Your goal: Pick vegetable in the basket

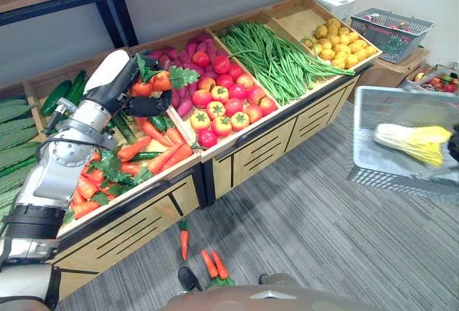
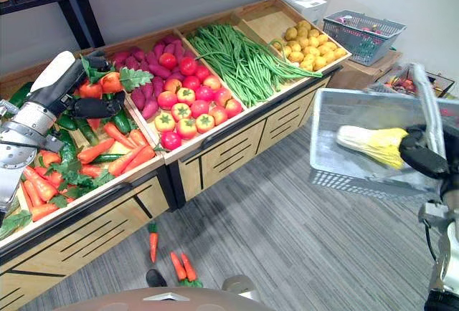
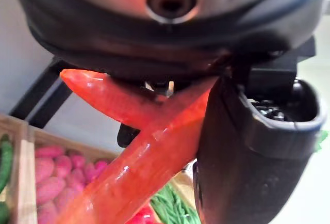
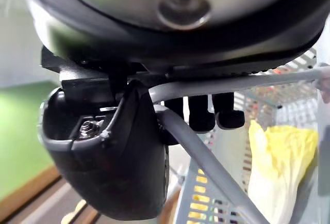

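Left hand (image 1: 125, 85) is up over the carrot bin of the counter (image 1: 244, 155), fingers (image 1: 148, 103) curled round two carrots (image 3: 147, 149) that cross each other in the grip (leafy tops stick out past the hand). Right hand (image 2: 429, 155) has its fingers hooked round the handle (image 4: 206, 164) of the basket (image 2: 337, 171), held off to the right and well apart from the carrots. A pale cabbage (image 2: 376, 144) already lies in it. Main risk, I'd say: crossed carrots make a poor grip, so one could pivot out on the swing across and land on the floor (image 1: 323, 239) beside the loose carrots (image 1: 214, 262) lying there. Second: the basket hangs from one handle and could tilt or sway when the load drops in. Counter is a wooden stand split into bins: cucumbers (image 1: 63, 94), carrots, tomatoes (image 1: 222, 103), green beans (image 1: 276, 60), yellow fruit (image 1: 343, 42). Grey plank floor, grey wall (image 1: 179, 3) behind, second wire basket (image 1: 398, 33) far right.
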